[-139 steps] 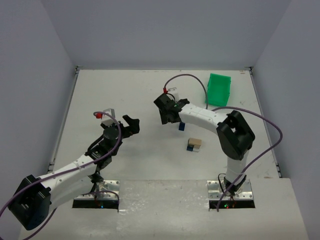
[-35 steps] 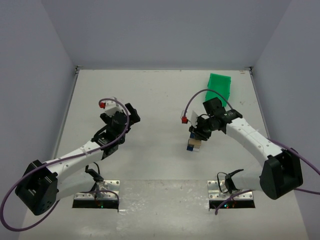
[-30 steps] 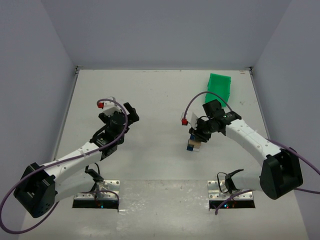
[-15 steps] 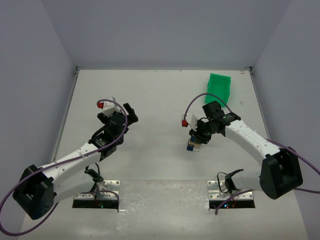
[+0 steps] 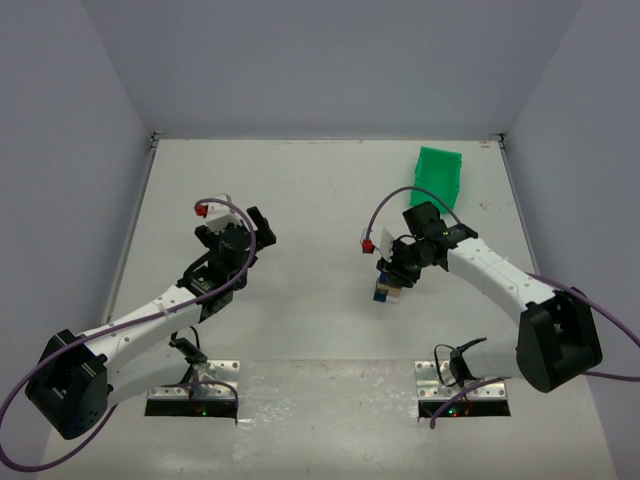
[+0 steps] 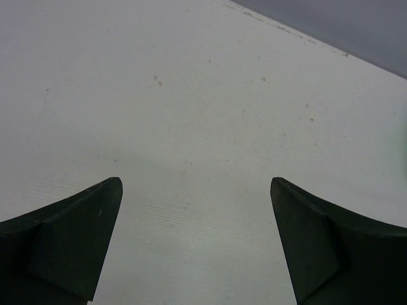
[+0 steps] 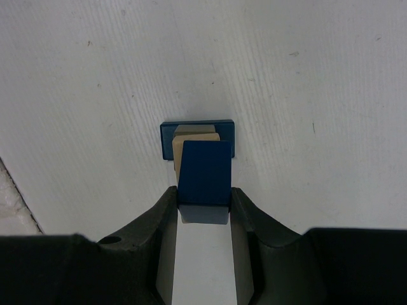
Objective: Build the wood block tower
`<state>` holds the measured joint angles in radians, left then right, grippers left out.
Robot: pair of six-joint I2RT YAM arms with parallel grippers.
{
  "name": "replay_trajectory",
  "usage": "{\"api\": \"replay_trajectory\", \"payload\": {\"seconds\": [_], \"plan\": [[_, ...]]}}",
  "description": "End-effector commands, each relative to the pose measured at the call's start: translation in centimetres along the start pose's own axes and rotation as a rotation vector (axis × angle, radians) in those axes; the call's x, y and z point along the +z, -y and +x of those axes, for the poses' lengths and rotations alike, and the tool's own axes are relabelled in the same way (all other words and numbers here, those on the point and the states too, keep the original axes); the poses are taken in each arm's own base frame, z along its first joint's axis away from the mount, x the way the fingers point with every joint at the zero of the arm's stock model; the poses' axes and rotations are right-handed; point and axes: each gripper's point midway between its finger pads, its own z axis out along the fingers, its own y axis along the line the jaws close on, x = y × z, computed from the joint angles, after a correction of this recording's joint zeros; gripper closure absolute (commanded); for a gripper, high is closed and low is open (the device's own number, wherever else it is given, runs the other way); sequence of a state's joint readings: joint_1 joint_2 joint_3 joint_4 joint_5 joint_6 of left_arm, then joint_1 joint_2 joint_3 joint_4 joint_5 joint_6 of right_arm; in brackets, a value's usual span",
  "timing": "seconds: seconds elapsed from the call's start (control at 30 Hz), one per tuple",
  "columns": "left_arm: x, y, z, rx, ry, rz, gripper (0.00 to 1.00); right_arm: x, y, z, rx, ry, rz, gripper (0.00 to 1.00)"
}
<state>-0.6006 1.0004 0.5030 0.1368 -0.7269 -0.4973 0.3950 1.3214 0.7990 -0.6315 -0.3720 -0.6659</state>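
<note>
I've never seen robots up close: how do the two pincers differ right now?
The left pincer gapes wide open; the right pincer is shut on a dark blue block. The left pincer has only bare table under it; the right pincer sits over the small block stack. Both are dark and two-fingered, but only the right one points down at the white table; the left one points nearly level out over it.

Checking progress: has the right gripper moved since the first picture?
Yes. The right gripper moved right and nearer the bases, ending over the wood block tower.

I am finding no readable writing, labels, brands, numbers or signs on anything in these views.
</note>
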Motion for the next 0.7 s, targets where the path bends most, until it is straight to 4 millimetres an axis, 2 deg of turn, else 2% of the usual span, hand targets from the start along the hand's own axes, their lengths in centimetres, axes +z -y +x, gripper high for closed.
{"api": "replay_trajectory", "payload": {"seconds": [0.0,0.23,0.53,0.67], "plan": [[-0.06,0.52,-1.77,-0.023,0.045,0.006,0.0,-0.42,0.93,-1.62,-0.027,0.043,0.017,0.88],[0.02,0.65,-1.69,-0.019,0.043,0.009,0.0,-0.47,1.0,-1.59,-0.032,0.04,0.019,0.85],[0.05,0.57,-1.6,-0.012,0.042,0.007,0.0,-0.47,0.94,-1.44,-0.044,0.034,0.015,0.75],[0.07,0.61,-1.63,-0.012,0.043,0.007,0.0,-0.46,0.73,-1.52,-0.047,0.038,0.005,0.74]]}}
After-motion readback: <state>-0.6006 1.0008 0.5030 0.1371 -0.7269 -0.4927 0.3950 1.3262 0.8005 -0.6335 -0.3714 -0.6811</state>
